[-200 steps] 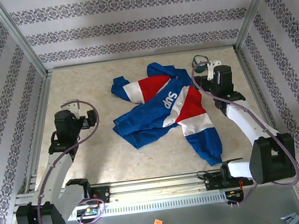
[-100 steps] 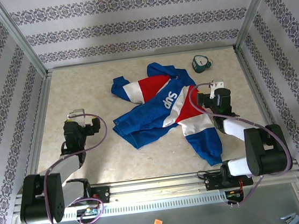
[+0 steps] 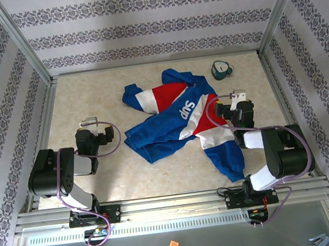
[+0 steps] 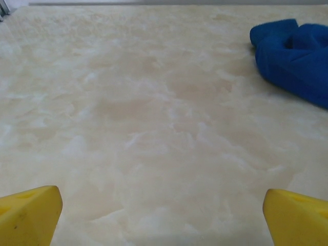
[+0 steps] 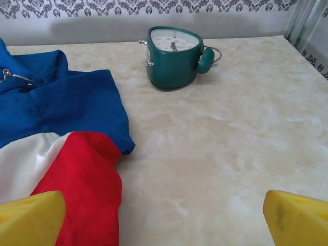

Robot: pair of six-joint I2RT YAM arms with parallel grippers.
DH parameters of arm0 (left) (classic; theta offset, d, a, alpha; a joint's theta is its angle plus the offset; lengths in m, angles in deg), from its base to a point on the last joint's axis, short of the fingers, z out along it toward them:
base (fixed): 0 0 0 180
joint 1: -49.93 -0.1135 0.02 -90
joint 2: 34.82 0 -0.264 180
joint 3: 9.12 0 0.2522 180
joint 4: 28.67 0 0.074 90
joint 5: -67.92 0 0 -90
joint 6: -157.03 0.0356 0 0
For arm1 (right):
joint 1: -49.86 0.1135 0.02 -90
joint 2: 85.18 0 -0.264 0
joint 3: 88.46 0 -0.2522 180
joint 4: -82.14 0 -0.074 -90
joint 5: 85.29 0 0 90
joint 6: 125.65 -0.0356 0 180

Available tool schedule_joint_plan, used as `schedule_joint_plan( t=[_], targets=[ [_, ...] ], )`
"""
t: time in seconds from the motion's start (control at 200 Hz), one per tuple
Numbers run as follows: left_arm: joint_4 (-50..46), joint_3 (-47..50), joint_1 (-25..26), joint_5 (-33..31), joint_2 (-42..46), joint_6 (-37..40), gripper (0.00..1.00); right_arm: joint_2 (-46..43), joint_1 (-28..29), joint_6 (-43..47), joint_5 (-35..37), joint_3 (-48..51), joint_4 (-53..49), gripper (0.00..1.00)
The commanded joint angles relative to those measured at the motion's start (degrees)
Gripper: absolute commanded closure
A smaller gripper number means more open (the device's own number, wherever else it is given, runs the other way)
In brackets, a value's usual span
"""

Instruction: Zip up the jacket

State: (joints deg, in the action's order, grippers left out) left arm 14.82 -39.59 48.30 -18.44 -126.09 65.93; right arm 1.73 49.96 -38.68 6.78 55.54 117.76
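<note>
crumpled blue, red and white jacket (image 3: 182,118): zipper unclear to you. your left hand (image 4: 164,220), right hand (image 5: 164,220): both spread wide; bare beige worktop (image 4: 154,102) ahead.

One jacket (image 3: 171,125); one alarm clock (image 5: 174,51)

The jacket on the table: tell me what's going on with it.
Nothing is handling it right now. The jacket lies rumpled on the table, untouched. The left tool is open over bare tabletop, away from the cloth; the right tool is open by the jacket's red panel, facing a green alarm clock. Neither grips anything.
</note>
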Motion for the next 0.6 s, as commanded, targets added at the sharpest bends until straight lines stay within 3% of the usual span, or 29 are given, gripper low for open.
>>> schedule_joint_plan(
  t=[0.0,0.075,0.595],
  targets=[
    [1.1,-3.4,-0.9,0.1,0.0,-1.6,0.00,0.2,-0.3,0.3,-2.0,0.5,3.5,0.02],
    [-2.3,-4.7,-0.9,0.2,0.6,-1.3,0.00,0.4,-0.3,0.4,-2.0,0.7,4.0,0.02],
    [-1.6,-4.6,-0.8,1.6,0.2,-0.7,0.00,0.4,-0.2,0.5,-2.0,0.7,4.1,0.02]
  ],
)
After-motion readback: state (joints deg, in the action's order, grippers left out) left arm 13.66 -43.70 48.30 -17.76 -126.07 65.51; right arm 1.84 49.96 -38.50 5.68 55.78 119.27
